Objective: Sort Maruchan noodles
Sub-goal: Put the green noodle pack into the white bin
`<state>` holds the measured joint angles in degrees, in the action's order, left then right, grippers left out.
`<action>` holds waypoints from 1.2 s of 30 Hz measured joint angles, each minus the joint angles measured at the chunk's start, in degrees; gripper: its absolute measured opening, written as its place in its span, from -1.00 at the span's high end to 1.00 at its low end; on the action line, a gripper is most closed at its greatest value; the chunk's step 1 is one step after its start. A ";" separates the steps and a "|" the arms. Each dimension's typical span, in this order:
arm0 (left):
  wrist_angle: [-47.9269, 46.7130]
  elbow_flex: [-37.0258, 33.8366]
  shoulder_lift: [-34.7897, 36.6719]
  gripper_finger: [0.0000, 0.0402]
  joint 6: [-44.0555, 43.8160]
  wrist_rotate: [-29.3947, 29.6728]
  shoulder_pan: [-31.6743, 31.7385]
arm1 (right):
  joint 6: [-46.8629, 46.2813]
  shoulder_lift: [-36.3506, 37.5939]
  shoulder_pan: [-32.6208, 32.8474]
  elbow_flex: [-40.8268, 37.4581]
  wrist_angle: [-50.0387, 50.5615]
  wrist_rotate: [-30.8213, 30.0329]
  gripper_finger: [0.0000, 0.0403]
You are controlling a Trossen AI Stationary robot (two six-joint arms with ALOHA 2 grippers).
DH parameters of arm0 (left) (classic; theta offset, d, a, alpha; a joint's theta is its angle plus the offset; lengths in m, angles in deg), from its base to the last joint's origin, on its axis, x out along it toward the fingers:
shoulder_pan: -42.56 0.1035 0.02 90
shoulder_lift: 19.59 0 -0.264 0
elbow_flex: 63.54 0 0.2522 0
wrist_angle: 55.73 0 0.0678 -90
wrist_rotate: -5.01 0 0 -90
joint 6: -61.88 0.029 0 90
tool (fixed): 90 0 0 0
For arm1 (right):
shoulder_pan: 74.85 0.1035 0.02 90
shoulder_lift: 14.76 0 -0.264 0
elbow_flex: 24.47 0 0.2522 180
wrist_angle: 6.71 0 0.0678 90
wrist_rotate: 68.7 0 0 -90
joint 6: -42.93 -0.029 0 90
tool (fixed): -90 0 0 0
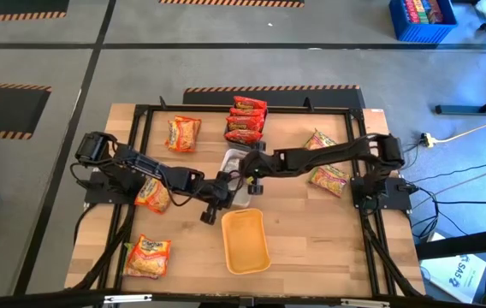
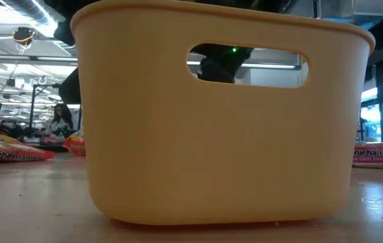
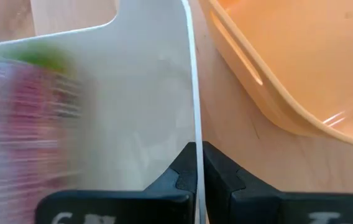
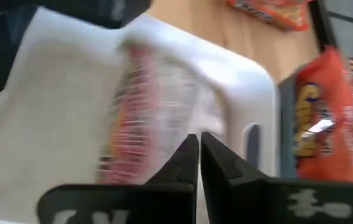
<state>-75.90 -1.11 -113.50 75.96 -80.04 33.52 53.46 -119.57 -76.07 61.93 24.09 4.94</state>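
Light, crinkly noodle packets (image 1: 246,119) likely slip; pinch an edge. Left pincer (image 3: 196,163) clamps white tray rim (image 3: 192,81); right pincer (image 4: 199,155) shut, empty.

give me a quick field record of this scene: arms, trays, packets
left gripper: shut on the white tray's rim, table centre
right gripper: shut, over the white tray, holding nothing visible
in white tray: one green-and-red packet
orange tray: empty, beside the white tray
red packets: stacked at the far edge
orange packets: one far left, one under the left arm, one near left corner
right side: two more packets
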 joint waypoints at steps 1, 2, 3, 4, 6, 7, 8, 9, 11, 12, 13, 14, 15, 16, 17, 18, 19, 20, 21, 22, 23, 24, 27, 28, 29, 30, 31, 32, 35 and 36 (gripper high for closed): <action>-0.14 0.00 0.00 0.97 0.01 -0.03 0.00 | 0.01 0.39 -0.02 0.00 0.33 -0.26 1.00; -0.20 0.00 0.00 0.97 0.00 -0.17 0.00 | 0.02 0.65 -0.04 0.00 0.49 -0.67 1.00; -0.25 0.00 0.00 0.97 -0.02 -0.08 0.00 | 0.02 0.86 -0.24 0.02 0.58 -1.45 1.00; -0.25 0.00 0.00 0.97 -0.03 0.03 0.00 | 0.02 1.01 -0.53 0.07 1.02 -2.14 1.00; -0.27 0.00 0.00 0.97 0.00 0.02 0.00 | -0.55 1.13 -1.06 0.11 1.84 -2.60 1.00; -0.29 0.00 0.00 0.97 -0.01 0.07 0.00 | -1.26 1.13 -1.40 0.11 2.28 -2.54 1.00; -0.31 0.00 0.00 0.97 0.01 0.09 0.02 | -2.11 1.13 -1.60 0.11 2.60 -2.33 1.00; -0.40 -0.02 0.00 0.97 0.01 0.09 0.02 | -3.40 1.13 -1.60 0.13 2.78 -1.77 1.00; -0.55 -0.08 -0.01 0.97 -0.01 0.10 0.02 | -6.89 1.13 -1.55 0.15 2.95 -0.52 1.00; -0.52 -0.09 -0.02 0.97 0.00 0.12 0.02 | -8.90 1.13 -1.51 0.17 2.95 1.20 0.99; -0.44 -0.09 -0.02 0.97 0.01 0.14 0.02 | -10.46 1.13 -1.49 0.19 3.05 3.89 0.96; -0.34 -0.09 -0.02 0.97 0.01 0.14 0.02 | -11.62 1.15 -1.49 0.20 3.28 6.92 0.92; -0.25 -0.09 -0.02 0.97 0.01 0.15 0.02 | -12.24 1.09 -1.44 0.20 3.42 9.77 0.87; -0.25 -0.09 -0.04 0.97 0.03 0.15 0.02 | -12.87 0.88 -1.16 0.20 3.17 11.78 0.79; -0.25 -0.09 -0.06 0.97 0.03 0.15 0.02 | -13.12 0.76 -0.73 0.20 2.95 13.05 0.71; -0.23 -0.09 -0.08 0.97 0.01 0.20 0.02 | -13.05 0.67 -0.31 0.17 2.89 12.94 0.60; -0.21 -0.11 -0.09 0.97 0.01 0.27 0.02 | -12.35 0.11 0.16 0.13 1.78 11.97 0.49; -0.17 -0.11 -0.10 0.97 0.00 0.30 0.02 | -11.73 -0.58 0.67 0.15 0.40 10.58 0.37; -0.13 -0.11 -0.11 0.97 0.01 0.27 0.02 | -11.40 -1.18 1.02 0.08 0.50 9.52 0.25; -0.06 -0.15 -0.11 0.97 0.03 0.29 0.02 | -11.25 -1.80 1.37 -0.06 0.50 8.58 0.12; 0.10 -0.15 -0.11 0.97 0.01 0.31 0.02 | -10.94 -2.61 1.71 -0.05 -0.97 8.11 0.00; 0.17 -0.15 -0.11 0.97 0.03 0.27 0.02 | -10.34 -3.33 1.99 0.01 -2.07 7.94 -0.12; 0.22 -0.15 -0.13 0.97 0.05 0.25 0.04 | -10.07 -5.25 2.12 0.02 -2.31 8.04 -0.44; 0.27 -0.15 -0.13 0.97 0.05 0.24 0.04 | -10.10 -5.95 2.10 0.02 -2.23 8.00 -0.53; 0.39 -0.15 -0.14 0.97 0.06 0.15 0.04 | -10.21 -6.43 1.98 0.02 -2.08 7.98 -0.61; 0.43 -0.16 -0.18 0.97 0.09 -0.12 0.04 | -10.20 -6.89 1.95 0.02 -2.12 7.82 -0.68; 0.43 -0.17 -0.22 0.97 0.16 -0.24 0.04 | -10.21 -7.42 1.92 0.14 -2.43 7.06 -0.74; 0.41 -0.18 -0.23 0.97 0.19 -0.30 0.04 | -10.20 -7.88 1.92 0.18 -2.61 6.18 -0.79; 0.29 -0.30 -0.35 0.97 0.25 -0.42 0.04 | -9.28 -9.47 1.93 0.28 -3.36 4.46 -0.87; 0.28 -0.31 -0.35 0.97 0.26 -0.56 0.04 | -8.96 -9.75 1.97 0.33 -3.34 4.00 -0.88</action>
<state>-75.61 -1.42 -113.85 76.22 -80.60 33.56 44.49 -129.33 -74.10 62.26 20.74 8.94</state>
